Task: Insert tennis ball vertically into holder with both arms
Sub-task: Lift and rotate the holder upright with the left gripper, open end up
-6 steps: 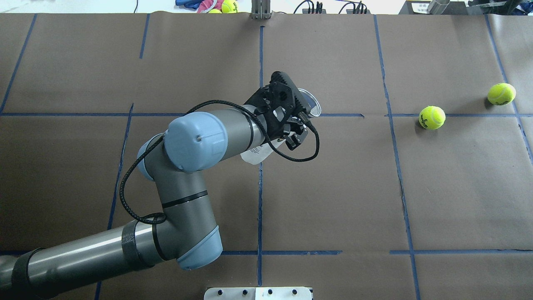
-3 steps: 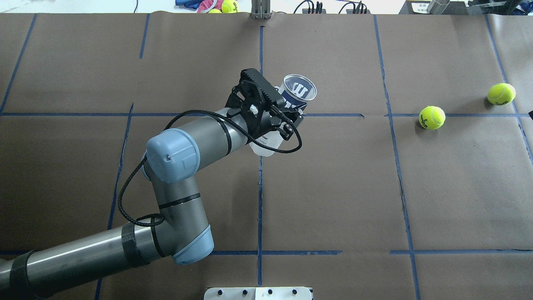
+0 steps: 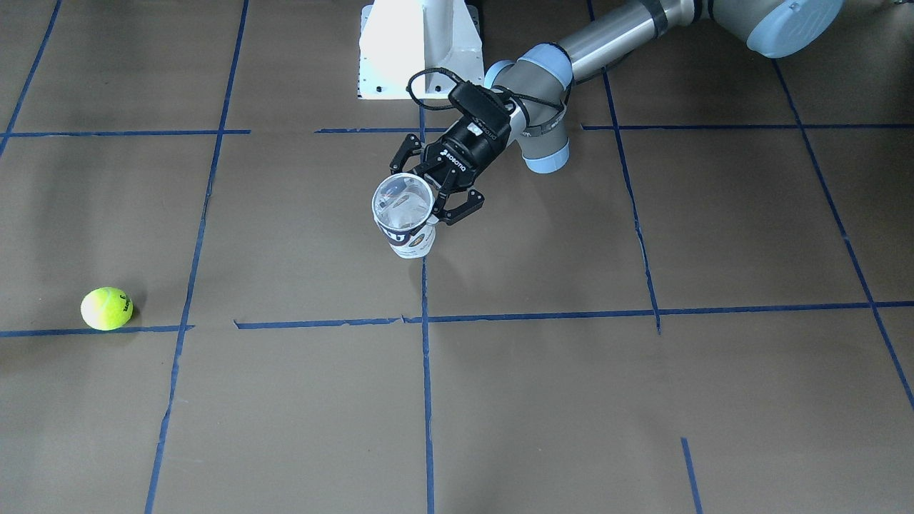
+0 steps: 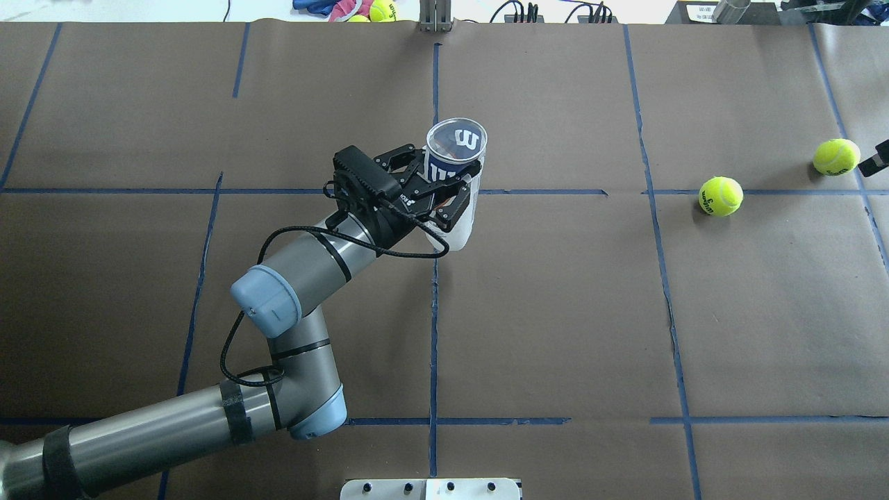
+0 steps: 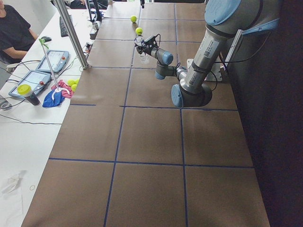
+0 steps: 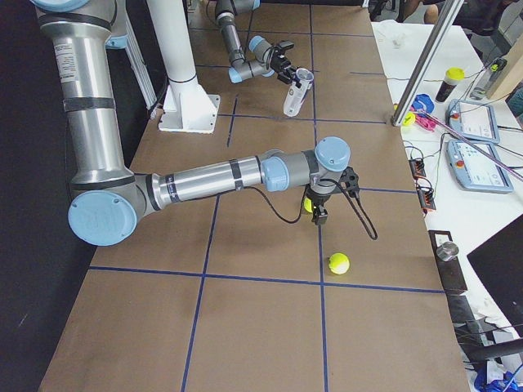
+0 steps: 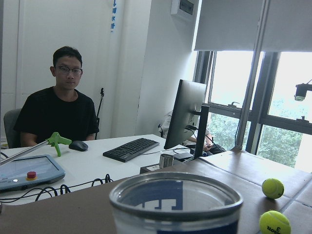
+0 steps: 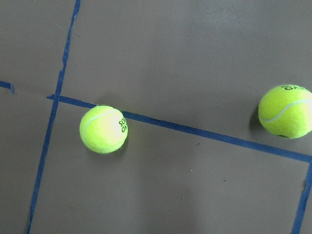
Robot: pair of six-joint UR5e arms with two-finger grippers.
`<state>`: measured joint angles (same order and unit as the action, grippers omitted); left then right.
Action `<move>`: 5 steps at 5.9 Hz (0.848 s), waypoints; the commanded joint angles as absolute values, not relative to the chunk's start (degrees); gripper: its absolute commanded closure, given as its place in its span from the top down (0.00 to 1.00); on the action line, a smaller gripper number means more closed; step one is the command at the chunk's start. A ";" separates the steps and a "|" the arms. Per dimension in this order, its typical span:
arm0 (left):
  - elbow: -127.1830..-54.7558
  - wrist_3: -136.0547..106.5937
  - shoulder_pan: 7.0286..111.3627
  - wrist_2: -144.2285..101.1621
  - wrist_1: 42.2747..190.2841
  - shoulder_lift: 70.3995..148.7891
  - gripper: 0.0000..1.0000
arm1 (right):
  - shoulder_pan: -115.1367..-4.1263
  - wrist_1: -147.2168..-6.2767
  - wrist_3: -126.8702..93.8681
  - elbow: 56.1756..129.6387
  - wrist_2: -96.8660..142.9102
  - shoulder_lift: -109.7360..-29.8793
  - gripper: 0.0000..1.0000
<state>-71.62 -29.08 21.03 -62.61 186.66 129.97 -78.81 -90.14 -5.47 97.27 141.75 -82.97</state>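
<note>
My left gripper (image 4: 444, 189) is shut on the holder (image 4: 455, 163), a clear can with a navy Wilson label. It holds the can about upright above the table's middle, open mouth up. In the front view the can (image 3: 405, 214) shows empty, with the left gripper (image 3: 433, 184) around it. The left wrist view shows its rim (image 7: 175, 197). Two tennis balls (image 4: 720, 196) (image 4: 836, 156) lie at the far right. The right wrist view looks down on both (image 8: 103, 129) (image 8: 286, 111). My right gripper (image 6: 319, 206) hovers above them; only a sliver of it (image 4: 874, 158) shows overhead, and it is open.
The white pedestal base (image 3: 418, 50) stands at the near table edge. A metal post (image 4: 435, 17), cables, a cloth and spare balls (image 4: 382, 10) lie along the far edge. An operator (image 7: 58, 112) sits at the desk beyond. Blue tape lines cross the brown table.
The left arm has turned its wrist and drawn back leftward, bringing the can from tilted to about upright with its mouth up. A bit of the right gripper has come in at the right edge.
</note>
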 commanded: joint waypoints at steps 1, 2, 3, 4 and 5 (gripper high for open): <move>-71.10 -29.00 19.08 -60.91 188.26 129.46 0.65 | -78.49 -90.00 -6.24 97.29 141.68 -82.35 0.99; -71.10 -29.09 18.81 -60.91 188.35 129.38 0.69 | -78.49 -90.00 -6.24 97.29 141.68 -82.27 0.99; -71.10 -29.09 18.29 -60.91 188.35 129.38 0.71 | -78.23 -90.00 -6.33 97.29 141.59 -81.92 0.99; -71.10 -29.00 18.11 -60.82 188.52 129.11 0.71 | -78.14 -90.00 -6.33 97.29 141.59 -81.65 0.99; -71.02 -28.48 18.19 -60.47 190.96 129.02 0.71 | -78.13 -90.00 -6.33 97.38 141.59 -81.04 0.99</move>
<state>-71.07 -28.85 18.22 -60.72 189.32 129.14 -78.19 -90.00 -6.32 97.33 141.60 -81.53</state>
